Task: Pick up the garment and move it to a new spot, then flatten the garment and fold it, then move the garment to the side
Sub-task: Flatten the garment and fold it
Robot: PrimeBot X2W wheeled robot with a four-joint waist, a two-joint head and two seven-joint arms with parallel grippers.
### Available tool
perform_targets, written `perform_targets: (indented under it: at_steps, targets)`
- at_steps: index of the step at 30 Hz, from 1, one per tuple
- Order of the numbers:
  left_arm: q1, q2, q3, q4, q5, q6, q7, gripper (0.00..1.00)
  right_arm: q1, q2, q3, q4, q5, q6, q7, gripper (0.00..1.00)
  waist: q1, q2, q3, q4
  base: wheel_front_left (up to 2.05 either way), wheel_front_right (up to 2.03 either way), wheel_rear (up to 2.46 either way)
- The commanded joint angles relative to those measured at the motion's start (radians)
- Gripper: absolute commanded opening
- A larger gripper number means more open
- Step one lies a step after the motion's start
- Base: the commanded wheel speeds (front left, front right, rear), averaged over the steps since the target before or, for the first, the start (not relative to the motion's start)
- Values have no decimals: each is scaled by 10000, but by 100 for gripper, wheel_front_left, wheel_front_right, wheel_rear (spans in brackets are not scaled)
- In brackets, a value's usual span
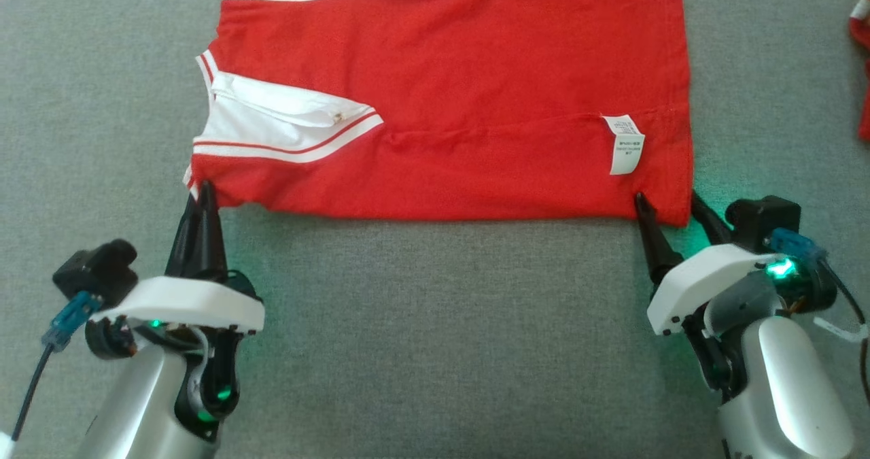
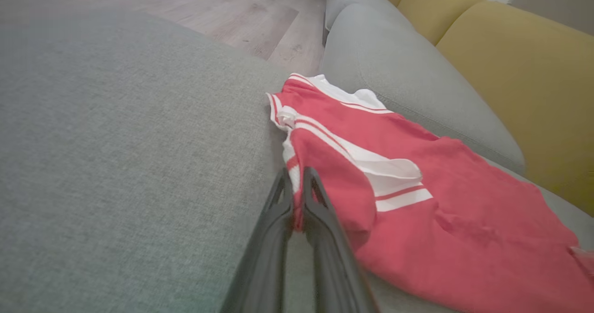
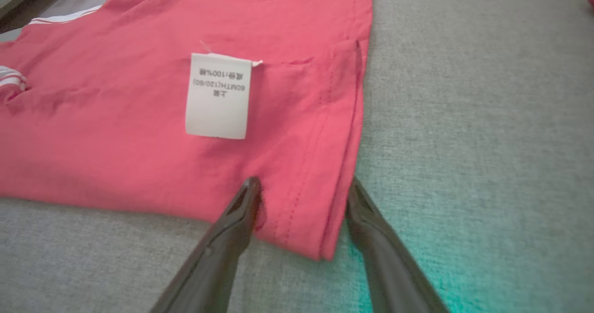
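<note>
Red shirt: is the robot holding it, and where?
The left gripper pinches the red shirt at its near sleeve-end corner. The right gripper stands open around the hem corner, not gripping.

The garment (image 1: 476, 71) is red with white parts that carry thin red stripes, its label (image 1: 626, 144) is white with small dark print, the seat (image 1: 435, 323) under it is plain grey, the back cushions (image 2: 524, 72) are mustard yellow, and the floor (image 2: 241, 16) has a pale brown wood grain
</note>
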Motion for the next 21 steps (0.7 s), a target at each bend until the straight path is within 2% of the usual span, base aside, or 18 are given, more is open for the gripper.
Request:
perform_targets:
  at_steps: [1, 3, 8, 14, 21]
  targets:
    - [-228, 320, 332, -459, 114, 66, -122, 0, -95, -28, 326, -166, 90, 67, 164, 29, 0, 0, -68, 47, 0, 0, 0]
    - [-180, 314, 321, -591, 130, 75, -177, 0, -82, -28, 332, -204, 229, 67, 168, 0, 0, 0, -147, 64, 0, 0, 0]
    - [36, 354, 274, -889, 187, 131, -246, 0, -52, -28, -12, -585, 382, 67, 9, 0, 0, 0, -488, 49, 0, 0, 0]
    - [600, 391, 50, -1504, 219, 215, -113, 0, 455, -28, -622, -1364, 73, 67, 359, 0, 0, 0, -965, 115, 0, 0, 0]
    - [2189, 585, -328, -2782, 118, 500, 313, 0, 2223, -28, -1348, -2682, -2, 67, 1089, 0, 0, 0, -1596, 257, 0, 0, 0]
